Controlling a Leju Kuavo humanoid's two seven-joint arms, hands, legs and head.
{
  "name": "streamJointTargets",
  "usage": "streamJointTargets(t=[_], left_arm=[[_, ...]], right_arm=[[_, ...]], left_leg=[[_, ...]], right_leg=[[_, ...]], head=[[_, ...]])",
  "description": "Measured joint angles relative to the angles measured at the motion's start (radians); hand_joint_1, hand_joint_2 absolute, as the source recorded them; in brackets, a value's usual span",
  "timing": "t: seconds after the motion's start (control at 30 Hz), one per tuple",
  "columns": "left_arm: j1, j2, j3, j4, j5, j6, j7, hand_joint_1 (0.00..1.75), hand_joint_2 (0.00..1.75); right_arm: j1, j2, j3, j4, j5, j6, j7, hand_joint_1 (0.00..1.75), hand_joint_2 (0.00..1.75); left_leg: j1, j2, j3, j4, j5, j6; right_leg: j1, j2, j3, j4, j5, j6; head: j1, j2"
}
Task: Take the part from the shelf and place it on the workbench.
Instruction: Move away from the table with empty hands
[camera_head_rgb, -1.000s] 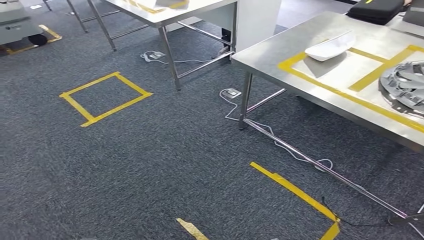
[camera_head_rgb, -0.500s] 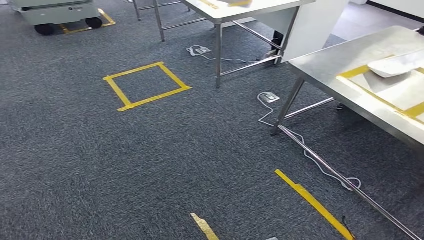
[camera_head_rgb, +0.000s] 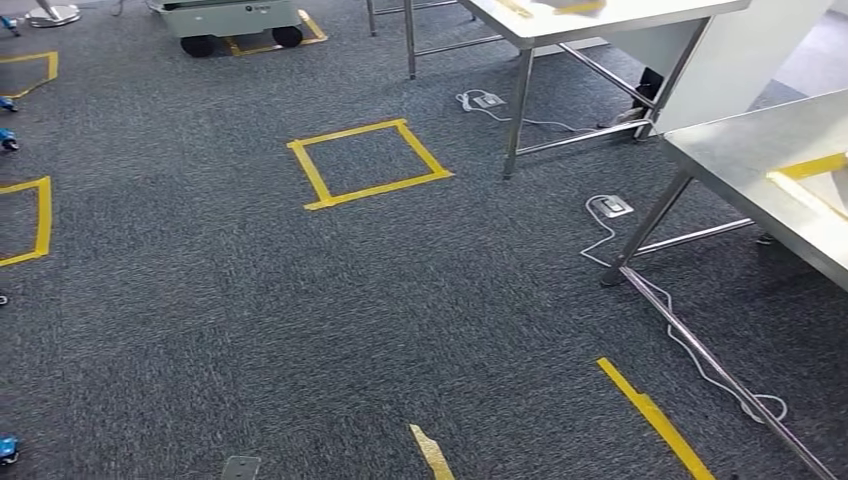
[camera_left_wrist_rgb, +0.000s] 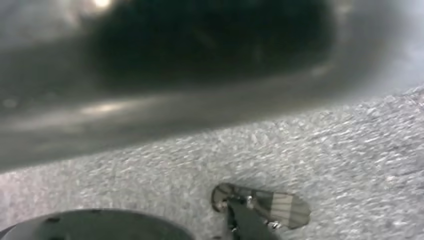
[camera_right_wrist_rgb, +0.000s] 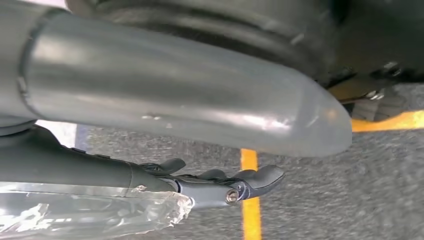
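1. Part: where it lies cannot be told, so its place relative to either hand cannot be given. It is judged to be on the shelf yet, well apart from both hands.
2. The right hand (camera_right_wrist_rgb: 165, 182) is seen released. Carpet shows between the thumb (camera_right_wrist_rgb: 175, 95) and the dark fingers (camera_right_wrist_rgb: 260, 177), and nothing is gripped there. Crinkled clear plastic (camera_right_wrist_rgb: 90, 215) lies against the hand's underside, but what it is cannot be told.
3. The left hand's state cannot be told, as its wrist view is too blurred.
4. In the head view, grey carpet (camera_head_rgb: 300, 320) is faced, with a yellow tape strip (camera_head_rgb: 655, 420) at 5 o'clock.
5. The workbench (camera_head_rgb: 740, 160) is seen at 3 o'clock and a taped square (camera_head_rgb: 380, 190) near 12.
6. Farther off, a second table (camera_head_rgb: 610, 20) is seen at 1 o'clock and a wheeled cart (camera_head_rgb: 230, 18) at 11.
7. The task is judged barely begun: reaching the shelf, grasping, carrying and placing are all left.
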Motion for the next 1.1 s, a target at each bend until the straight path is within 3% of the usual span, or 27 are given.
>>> streamJointTargets(t=[0.07,0.1,0.13,0.17,0.23,0.3,0.37,0.43,0.5,0.57,0.63,0.67,0.7,0.73,0.8,0.87,0.93,1.0,1.07,1.1], left_arm=[[0.003,0.001,0.007,0.000,0.003,-0.004,-0.016,0.00,0.00],[0.006,0.001,0.011,0.000,0.005,-0.007,-0.023,0.00,0.00],[0.010,0.002,0.013,0.000,0.005,-0.011,-0.028,0.00,0.00],[0.016,0.005,0.015,0.000,0.004,-0.017,-0.033,0.00,0.00],[0.030,0.021,0.017,0.000,0.000,-0.046,-0.041,0.00,0.00],[0.040,0.044,0.020,0.000,-0.004,-0.083,-0.047,0.00,0.00],[0.046,0.062,0.027,0.000,-0.005,-0.100,-0.044,0.00,0.00],[0.057,0.074,0.034,0.000,-0.006,-0.099,-0.042,0.00,0.00],[0.066,0.081,0.040,-0.001,-0.007,-0.091,-0.048,0.00,0.00],[0.066,0.082,0.045,-0.002,-0.008,-0.086,-0.061,0.00,0.00],[0.065,0.081,0.051,-0.002,-0.010,-0.084,-0.077,0.00,0.00],[0.066,0.080,0.054,-0.002,-0.012,-0.085,-0.084,0.00,0.00],[0.067,0.079,0.058,-0.002,-0.014,-0.086,-0.089,0.00,0.00],[0.068,0.078,0.062,-0.002,-0.018,-0.088,-0.092,0.00,0.00],[0.067,0.074,0.065,-0.002,-0.024,-0.094,-0.092,0.00,0.00],[0.067,0.070,0.067,-0.002,-0.030,-0.100,-0.090,0.00,0.00],[0.069,0.070,0.068,-0.002,-0.045,-0.110,-0.083,0.00,0.00],[0.071,0.075,0.068,-0.002,-0.071,-0.126,-0.075,0.00,0.00],[0.068,0.080,0.068,-0.002,-0.091,-0.141,-0.068,0.00,0.00],[0.067,0.082,0.067,-0.002,-0.095,-0.147,-0.066,0.00,0.00]], right_arm=[[0.003,-0.002,0.000,0.000,0.000,0.005,-0.002,0.00,0.00],[0.005,-0.004,0.000,0.000,0.000,0.006,-0.002,0.00,0.00],[0.006,-0.005,0.000,0.000,0.000,0.006,-0.004,0.00,0.00],[0.006,-0.006,0.000,0.000,-0.001,0.007,-0.007,0.00,0.00],[0.006,-0.008,0.000,0.000,-0.002,0.015,-0.019,0.00,0.00],[0.007,-0.010,0.000,0.000,-0.002,0.023,-0.032,0.00,0.00],[0.009,-0.012,0.000,0.000,-0.002,0.019,-0.037,0.00,0.00],[0.006,-0.012,0.000,0.000,0.000,0.010,-0.035,0.00,0.00],[0.003,-0.012,0.000,0.000,0.004,0.006,-0.031,0.00,0.00],[0.004,-0.013,0.001,0.000,0.010,0.006,-0.027,0.00,0.00],[0.007,-0.015,0.001,0.000,0.016,0.005,-0.025,0.00,0.00],[0.008,-0.018,0.002,0.000,0.020,0.005,-0.027,0.00,0.00],[0.009,-0.022,0.002,0.000,0.023,0.008,-0.030,0.00,0.00],[0.009,-0.028,0.003,0.000,0.026,0.012,-0.036,0.00,0.00],[0.009,-0.044,0.005,0.000,0.032,0.024,-0.048,0.00,0.00],[0.008,-0.057,0.007,0.000,0.035,0.029,-0.056,0.00,0.00],[0.007,-0.065,0.009,0.000,0.041,0.027,-0.065,0.00,0.00],[0.006,-0.071,0.015,0.000,0.053,0.020,-0.075,0.00,0.00],[0.007,-0.076,0.022,0.000,0.065,0.013,-0.080,0.00,0.00],[0.009,-0.079,0.024,0.000,0.071,0.010,-0.080,0.00,0.00]], left_leg=[[0.002,0.055,-0.056,0.119,-0.067,-0.009],[0.005,0.067,-0.088,0.186,-0.095,-0.014],[0.009,0.071,-0.109,0.230,-0.107,-0.017],[0.012,0.074,-0.112,0.240,-0.099,-0.020],[0.017,0.091,-0.061,0.147,-0.036,-0.023],[0.013,0.137,0.009,0.013,0.012,-0.020],[0.007,0.159,0.032,-0.040,0.016,-0.009],[0.006,0.139,0.030,-0.044,0.018,0.005],[0.010,0.117,0.032,-0.050,0.023,0.018],[0.012,0.094,0.031,-0.052,0.026,0.026],[0.011,0.065,0.029,-0.051,0.027,0.030],[0.010,0.050,0.030,-0.051,0.028,0.030],[0.009,0.036,0.031,-0.051,0.028,0.030],[0.007,0.022,0.033,-0.051,0.028,0.030],[0.005,-0.004,0.034,-0.049,0.027,0.028],[0.006,-0.027,0.028,-0.047,0.029,0.020],[0.010,-0.048,0.022,-0.049,0.033,0.006],[0.010,-0.019,0.010,-0.029,0.016,-0.006],[0.010,0.042,-0.035,0.066,-0.042,-0.018],[0.013,0.061,-0.068,0.133,-0.075,-0.024]], right_leg=[[0.001,-0.031,0.002,-0.003,-0.001,-0.007],[0.002,-0.047,0.002,-0.003,-0.003,-0.009],[0.002,-0.062,0.002,-0.003,-0.004,-0.009],[0.002,-0.076,0.003,-0.002,-0.006,-0.009],[0.002,-0.101,0.008,-0.002,-0.010,-0.005],[0.007,-0.123,0.014,0.000,-0.017,0.005],[0.013,-0.144,0.019,0.002,-0.023,0.015],[0.011,-0.158,0.022,0.002,-0.028,0.026],[0.006,-0.116,0.010,0.036,-0.056,0.036],[0.004,-0.056,-0.043,0.153,-0.120,0.042],[0.004,-0.038,-0.108,0.283,-0.167,0.042],[0.005,-0.036,-0.124,0.305,-0.163,0.040],[0.005,-0.033,-0.118,0.282,-0.136,0.037],[0.005,-0.025,-0.095,0.224,-0.096,0.031],[0.004,0.022,-0.034,0.080,-0.027,0.015],[0.004,0.055,0.000,0.010,-0.011,0.005],[0.004,0.041,0.011,-0.002,-0.011,0.005],[0.001,0.015,0.021,-0.020,-0.003,0.002],[-0.002,-0.017,0.029,-0.032,0.001,-0.002],[-0.001,-0.034,0.031,-0.033,-0.001,-0.003]], head=[[-0.006,0.000],[-0.007,0.000],[-0.006,0.000],[-0.006,0.000],[-0.007,0.000],[-0.008,0.000],[-0.007,0.000],[-0.008,0.000],[-0.004,0.000],[0.002,0.000],[0.002,0.000],[0.002,0.000],[0.002,0.000],[0.002,0.000],[0.001,0.000],[0.000,0.000],[0.000,0.000],[-0.002,0.000],[-0.008,0.000],[-0.010,0.000]])
